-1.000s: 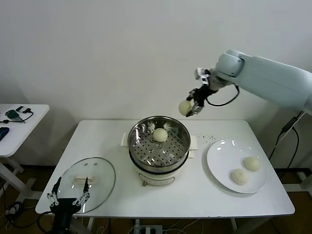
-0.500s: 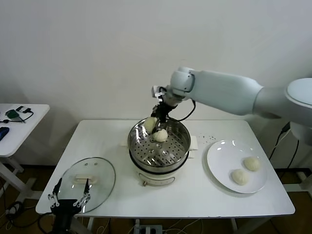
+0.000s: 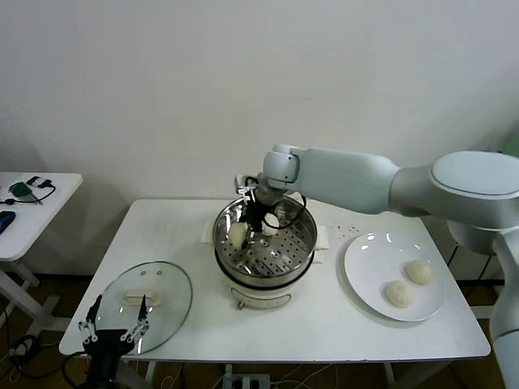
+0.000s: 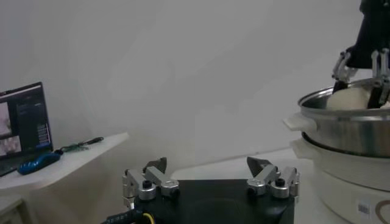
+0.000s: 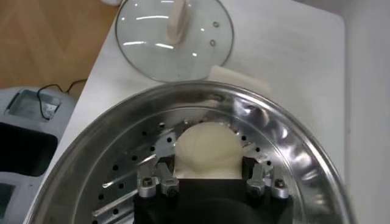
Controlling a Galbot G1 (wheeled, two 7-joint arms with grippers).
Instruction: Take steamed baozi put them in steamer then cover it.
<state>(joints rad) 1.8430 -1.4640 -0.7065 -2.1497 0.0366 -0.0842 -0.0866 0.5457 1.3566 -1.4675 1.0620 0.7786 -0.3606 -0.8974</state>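
Smooth pale-grey right arm (image 3: 349, 180) with rounded joints, black cable looped at wrist; black, silver-screwed left gripper (image 3: 113, 328) lower left.

On the white rectangular table (image 3: 324, 324) we list: a round shiny stainless-steel steamer (image 3: 266, 247) with perforated tray, at centre. Inside it our right gripper (image 3: 247, 227) reaches down, its fingers closed around one pale cream round baozi (image 3: 238, 234); a second bun (image 3: 271, 224) is partly hidden behind the gripper. Right: a flat white round plate (image 3: 365, 263) bearing two more buns (image 3: 409, 282). Front left: a clear glass round cover (image 3: 170, 300) with white bar handle, our left gripper (image 3: 113, 322) spread wide just below it.
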